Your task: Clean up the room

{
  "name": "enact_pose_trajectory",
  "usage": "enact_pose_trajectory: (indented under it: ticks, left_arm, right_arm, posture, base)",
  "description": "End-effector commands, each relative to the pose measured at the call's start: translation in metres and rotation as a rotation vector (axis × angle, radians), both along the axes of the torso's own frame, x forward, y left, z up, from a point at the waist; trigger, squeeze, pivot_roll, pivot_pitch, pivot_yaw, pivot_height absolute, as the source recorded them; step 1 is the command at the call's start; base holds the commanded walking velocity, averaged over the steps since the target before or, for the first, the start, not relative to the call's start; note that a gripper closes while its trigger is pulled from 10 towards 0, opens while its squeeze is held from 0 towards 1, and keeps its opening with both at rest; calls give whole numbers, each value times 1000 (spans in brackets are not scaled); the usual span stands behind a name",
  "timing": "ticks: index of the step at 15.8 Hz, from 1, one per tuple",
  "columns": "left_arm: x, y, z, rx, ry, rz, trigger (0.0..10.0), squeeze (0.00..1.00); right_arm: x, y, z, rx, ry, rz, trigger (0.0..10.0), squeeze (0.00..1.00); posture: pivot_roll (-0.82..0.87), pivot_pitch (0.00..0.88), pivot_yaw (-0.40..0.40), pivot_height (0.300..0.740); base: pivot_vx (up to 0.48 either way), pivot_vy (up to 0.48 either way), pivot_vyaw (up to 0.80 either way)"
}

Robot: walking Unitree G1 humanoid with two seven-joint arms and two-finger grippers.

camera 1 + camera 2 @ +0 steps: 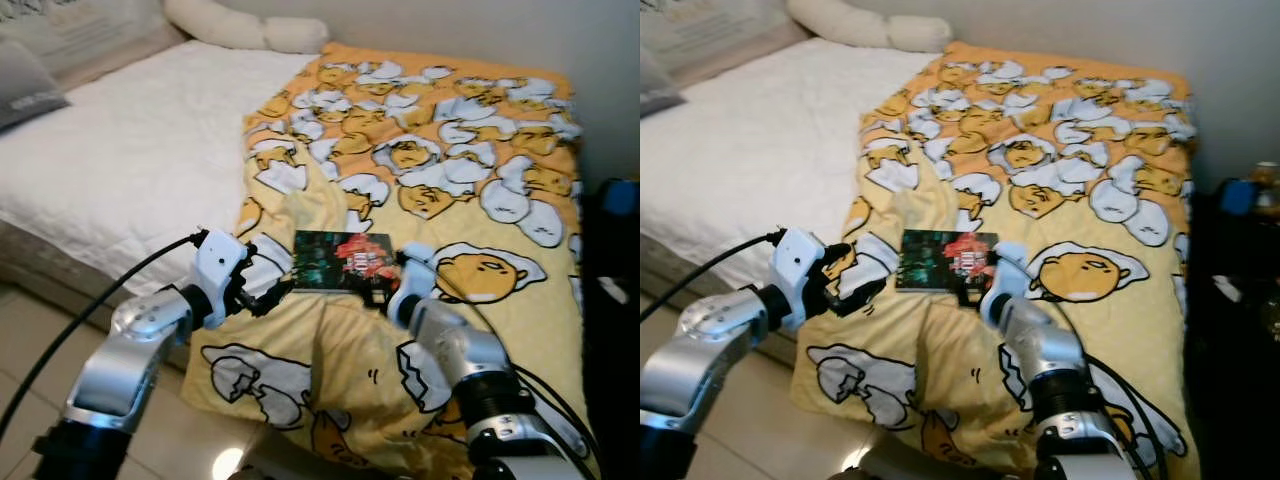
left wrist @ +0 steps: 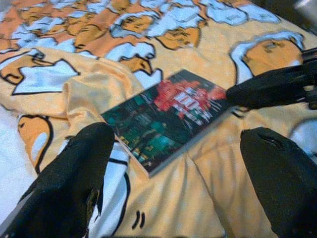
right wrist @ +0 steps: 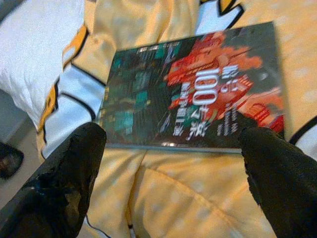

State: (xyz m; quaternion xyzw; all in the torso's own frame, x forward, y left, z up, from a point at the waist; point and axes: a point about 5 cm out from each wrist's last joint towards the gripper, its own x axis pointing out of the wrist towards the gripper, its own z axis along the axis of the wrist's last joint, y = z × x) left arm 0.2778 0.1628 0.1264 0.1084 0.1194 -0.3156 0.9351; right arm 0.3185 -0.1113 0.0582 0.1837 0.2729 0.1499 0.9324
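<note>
Across most of the scene stretches a bed (image 1: 130,160) with a white quilted cover, running from the near left to the far wall. Over its right half lies a yellow blanket (image 1: 470,210) printed with cartoon egg figures, rumpled into folds at its near edge where it hangs toward the tiled floor (image 1: 30,400). At the far end rests a long white pillow (image 1: 250,28), and a grey cushion (image 1: 25,85) sits at the far left. Right of the bed stands a dark piece of furniture (image 1: 610,300) with a blue object on it, too blurred to identify. Both silver arms reach in from the near side. On the blanket near its near edge lies a book (image 1: 342,260), flat, with a dark green and red cover bearing white characters. Just left of the book sits the left gripper (image 1: 268,285), its jaws apart, with one fingertip (image 2: 74,178) over the blanket at the book's near-left corner. At the book's right near corner sits the right gripper (image 1: 395,290), its jaws also spread wide, the book's near edge lying between them in the right wrist view, not clamped.
</note>
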Motion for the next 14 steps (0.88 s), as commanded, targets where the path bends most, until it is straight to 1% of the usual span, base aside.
enact_pose_trajectory:
  ticks: [1,2,3,4,6,7,8,9,10,11,12,13,14]
  left_arm:
    - [1,2,4,3,-30,44,10000,0]
    - [1,-2,4,-24,-40,76,10000,0]
    - [-2,-7,0,-32,-24,60,10000,0]
    - [-5,-10,-1,-17,-14,27,10000,0]
    - [-6,-8,0,-1,-11,3,10000,0]
    - [-6,-5,1,1,-24,23,10000,0]
    - [-6,-1,3,11,-39,60,10000,0]
    - [-3,7,3,52,-69,139,10000,0]
    - [-1,14,2,67,-80,239,10000,0]
    - [-1,19,2,42,-97,308,10000,0]
    - [-1,22,3,4,-104,383,10000,0]
    - [-2,23,4,-6,-108,403,10000,0]
    - [-1,21,7,-28,-108,414,10000,0]
  right_arm:
    - [-2,-2,1,29,16,-8,10000,0]
    - [-3,-4,-1,31,45,-16,10000,0]
    - [-6,-5,-12,19,114,-16,10000,0]
    - [-8,-6,-18,-1,156,-18,10000,0]
    - [-5,-4,-17,-7,146,-18,10000,761]
    - [-4,-3,-11,5,124,-17,10000,718]
    - [-3,-3,-4,-5,84,-4,10000,0]
    - [-3,-6,4,-84,5,31,10000,0]
    - [-4,-14,14,-204,-101,51,10000,0]
    - [-9,-22,21,-250,-162,36,10000,0]
    - [-17,-31,29,-262,-200,18,10000,0]
    - [-20,-33,31,-261,-208,17,10000,0]
    - [-27,-32,33,-211,-183,39,10000,0]
  posture:
    - [-49,0,23,740]
    - [-52,0,31,740]
    - [-52,0,27,740]
    - [-49,0,20,740]
    - [-37,0,10,740]
    - [-28,0,-3,740]
    - [-30,0,-10,740]
    - [-25,0,-17,740]
    - [-25,0,-20,740]
    - [-34,0,-22,740]
    - [-48,0,-18,740]
    - [-51,0,-16,740]
    - [-65,0,-7,740]
  base:
    - [0,0,0]
    - [0,0,0]
    - [0,0,0]
    - [0,0,0]
    - [0,0,0]
    - [0,0,0]
    - [0,0,0]
    - [0,0,0]
    - [0,0,0]
    - [0,0,0]
    - [0,0,0]
    - [0,0,0]
    - [0,0,0]
